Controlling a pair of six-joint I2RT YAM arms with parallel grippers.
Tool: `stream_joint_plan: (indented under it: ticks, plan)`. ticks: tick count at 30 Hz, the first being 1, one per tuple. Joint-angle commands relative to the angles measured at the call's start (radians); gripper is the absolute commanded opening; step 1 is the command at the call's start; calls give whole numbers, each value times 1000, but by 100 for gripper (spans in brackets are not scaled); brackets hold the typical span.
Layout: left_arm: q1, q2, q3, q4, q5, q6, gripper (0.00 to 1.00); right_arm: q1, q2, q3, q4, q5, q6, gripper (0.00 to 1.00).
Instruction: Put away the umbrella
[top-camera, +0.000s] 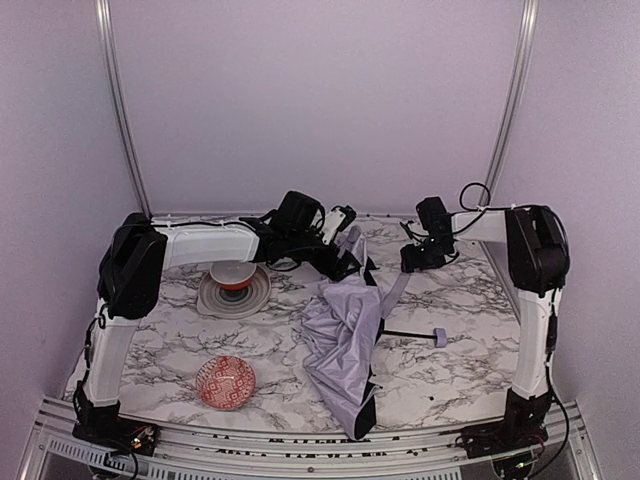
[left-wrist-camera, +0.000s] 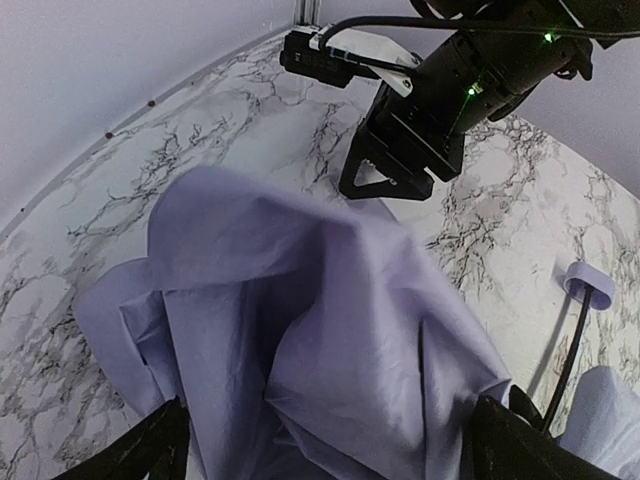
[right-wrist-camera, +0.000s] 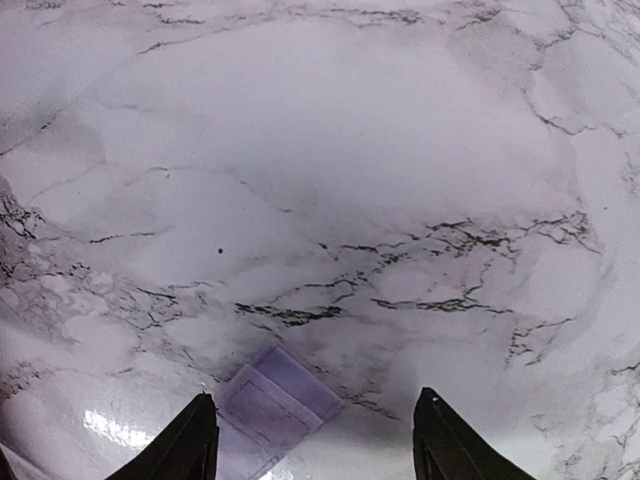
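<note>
Umbrella (top-camera: 345, 340) noted on the desk (top-camera: 470, 300), right of centre. The canopy is half-collapsed and heaped in a loose strip running from near the far edge down to the near edge. The shaft (top-camera: 405, 334) is seen projecting out of the folds toward the right edge. It ends in the knob handle (top-camera: 440, 340), which rests on the marble. A fabric strap (right-wrist-camera: 275, 405) is laid flat on the desk by the far end of the heap.

Left tool (left-wrist-camera: 328, 410): jaws spread wide, poised over the far part of the canopy, with fabric bulging up between the fingers. No pinch is seen; nothing is held.

Right tool (right-wrist-camera: 315, 396): jaws parted, with the strap's end lying between them, just beside one finger. Nothing is held.

Handling, as judged: the umbrella is light overall. The fabric is thin, limp and probably slick, and is expected to slide and bunch if pinched alone. The ribs are thin and likely easily bent, so squeezing across them is not advised. The shaft and handle are the stiff parts and are judged the best places to be gripped. The canopy would be gathered around the shaft by the other tool, then bound with the strap.

Red patterned bowl (top-camera: 226, 382) recorded toward the near-left corner, well apart from the umbrella; not involved.
</note>
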Motion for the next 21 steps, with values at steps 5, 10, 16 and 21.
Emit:
stream_joint_plan:
  ticks: [5,10,16,21]
  plan:
    - [-2,84,43,-58,86,-1,95,53,73,80,-87,-38,21,54]
    - [-2,72,-6,-27,141,-5,71,72,40,25,-64,-120,33,20]
    - [-2,24,-100,60,243,-9,14,75,2,43,-41,-209,31,0]
    - [-5,-95,-234,236,271,-6,0,66,-8,85,-11,-291,25,0]
